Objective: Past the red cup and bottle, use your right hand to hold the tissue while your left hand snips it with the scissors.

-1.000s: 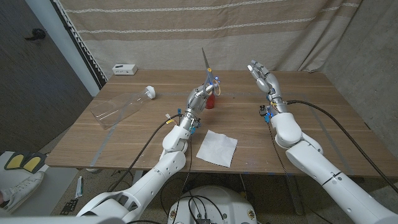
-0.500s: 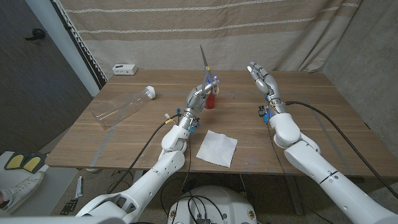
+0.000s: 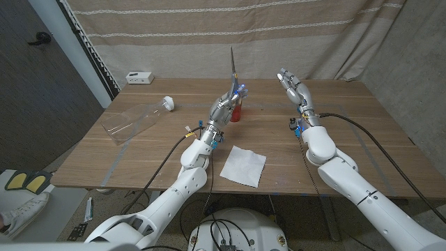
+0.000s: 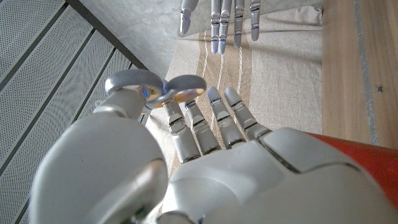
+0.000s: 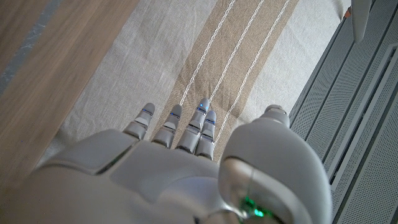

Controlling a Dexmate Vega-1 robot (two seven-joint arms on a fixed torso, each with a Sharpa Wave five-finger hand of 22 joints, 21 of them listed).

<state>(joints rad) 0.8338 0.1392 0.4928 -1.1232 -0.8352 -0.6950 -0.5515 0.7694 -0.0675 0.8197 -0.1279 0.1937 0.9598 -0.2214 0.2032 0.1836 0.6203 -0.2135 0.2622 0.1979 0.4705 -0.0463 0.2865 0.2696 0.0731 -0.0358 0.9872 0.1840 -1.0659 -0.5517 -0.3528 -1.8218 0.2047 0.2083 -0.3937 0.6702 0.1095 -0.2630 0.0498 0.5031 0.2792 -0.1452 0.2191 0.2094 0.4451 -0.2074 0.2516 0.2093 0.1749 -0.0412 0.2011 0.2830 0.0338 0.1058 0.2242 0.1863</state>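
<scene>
The head camera looks down over the wooden table (image 3: 334,125); both wrist cameras look closely toward the striped curtain (image 4: 273,56).

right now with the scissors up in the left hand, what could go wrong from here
1. The left hand holds the scissors blades up, right beside the red cup; swinging down could knock it over.
2. The tissue lies loose near the table's front edge, and the right hand is open and far from it, so a cut now would just drag it.
</scene>
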